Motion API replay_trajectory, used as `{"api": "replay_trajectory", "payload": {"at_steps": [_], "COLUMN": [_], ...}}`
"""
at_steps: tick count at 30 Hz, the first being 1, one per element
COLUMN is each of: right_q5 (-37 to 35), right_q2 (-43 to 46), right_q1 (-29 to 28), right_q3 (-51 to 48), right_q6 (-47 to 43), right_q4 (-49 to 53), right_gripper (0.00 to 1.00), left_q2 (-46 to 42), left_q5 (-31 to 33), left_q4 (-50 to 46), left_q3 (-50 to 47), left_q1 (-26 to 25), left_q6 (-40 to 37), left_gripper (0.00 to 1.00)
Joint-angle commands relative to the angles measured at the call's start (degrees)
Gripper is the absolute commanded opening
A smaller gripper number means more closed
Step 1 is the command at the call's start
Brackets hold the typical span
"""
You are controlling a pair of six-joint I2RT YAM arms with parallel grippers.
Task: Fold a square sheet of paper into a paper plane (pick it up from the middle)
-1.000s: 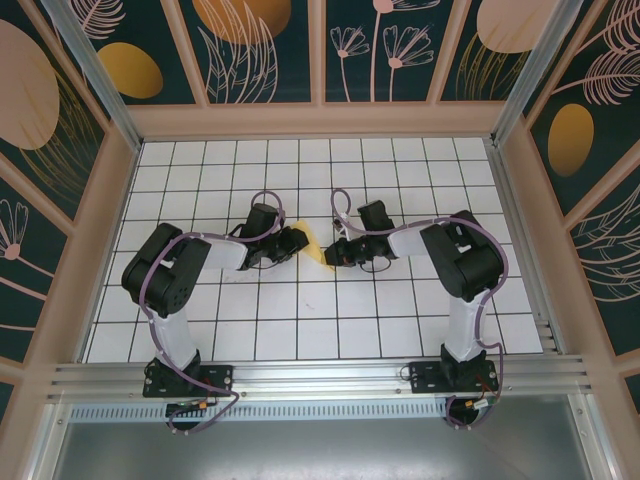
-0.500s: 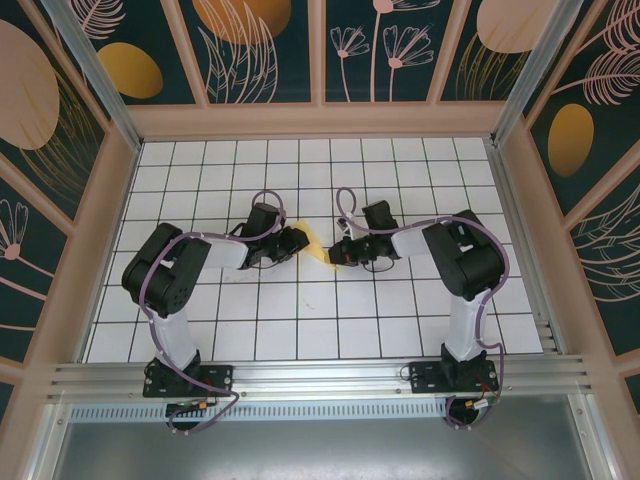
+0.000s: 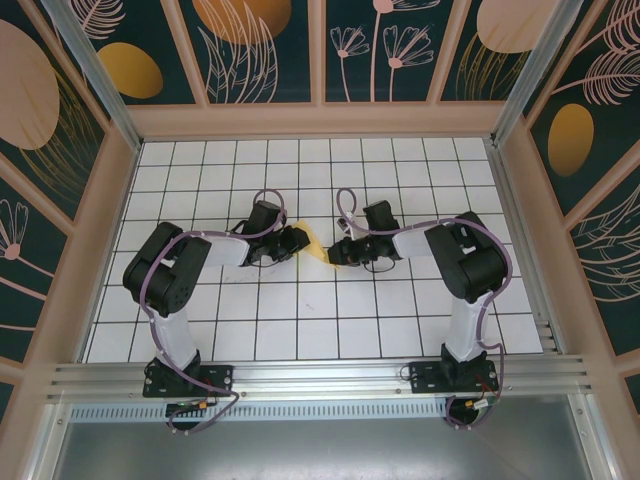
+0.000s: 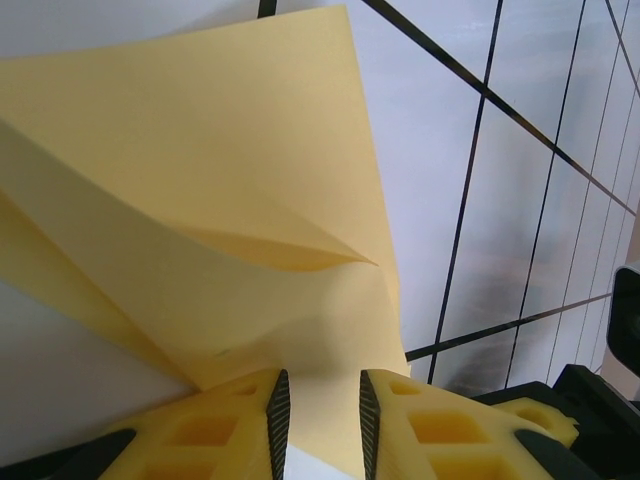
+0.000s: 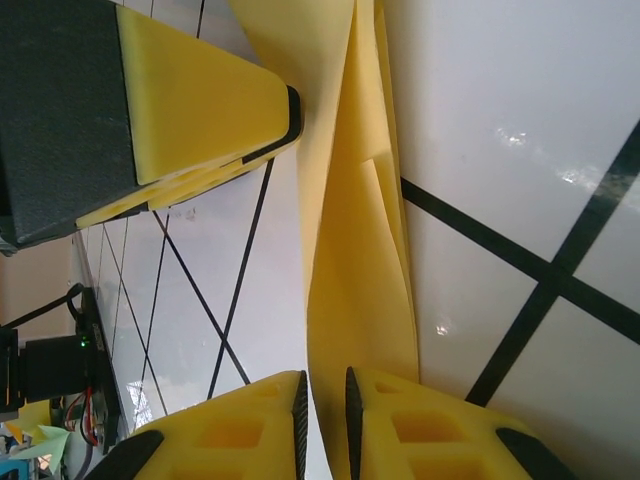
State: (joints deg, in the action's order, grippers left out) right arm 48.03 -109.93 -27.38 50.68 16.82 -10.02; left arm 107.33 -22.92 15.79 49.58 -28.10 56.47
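The square sheet of paper [image 3: 312, 243] is a folded yellow wedge with creases, lying on the tiled table between my two grippers. My left gripper [image 3: 297, 241] reaches it from the left. In the left wrist view its jaws [image 4: 320, 385] stand apart, and the flat paper [image 4: 220, 180] runs under and between them without being pinched. My right gripper [image 3: 334, 253] comes in from the right. In the right wrist view the paper's narrow end [image 5: 355, 250] passes between its jaws [image 5: 325, 385], resting against one pad with a slit of table showing beside the other. One left finger [image 5: 200, 100] hovers over the paper.
White table with a black grid [image 3: 300, 320], walled by wooden-framed patterned panels [image 3: 320, 60]. An aluminium rail [image 3: 320, 375] runs along the near edge by the arm bases. Open tiles lie ahead of and behind the grippers.
The right gripper's jaws have parted slightly around the paper. The right wrist has shifted a little; the left arm and the paper stay as they were.
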Motion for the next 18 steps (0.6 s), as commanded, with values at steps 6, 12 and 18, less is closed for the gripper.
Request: {"api": "replay_trajectory", "payload": {"at_steps": [6, 12, 18], "right_q5": [-2.3, 1.1, 3.4], "right_q2": [0.2, 0.0, -1.2], "right_q1": [0.0, 0.0, 0.0], "right_q3": [-1.3, -2.5, -2.8], "right_q6": [-1.4, 3.1, 8.9], "right_q4": [1.7, -3.2, -7.9], "right_gripper": [0.05, 0.0, 0.0], "left_q2": [3.0, -1.1, -4.7], "left_q5": [5.0, 1.5, -1.6], "left_q4": [-2.8, 3.0, 9.3], "left_q3": [1.7, 0.5, -3.0], "left_q1": [0.3, 0.3, -0.2], "left_q6": [-3.0, -2.2, -1.9], "left_gripper": [0.28, 0.3, 0.33]}}
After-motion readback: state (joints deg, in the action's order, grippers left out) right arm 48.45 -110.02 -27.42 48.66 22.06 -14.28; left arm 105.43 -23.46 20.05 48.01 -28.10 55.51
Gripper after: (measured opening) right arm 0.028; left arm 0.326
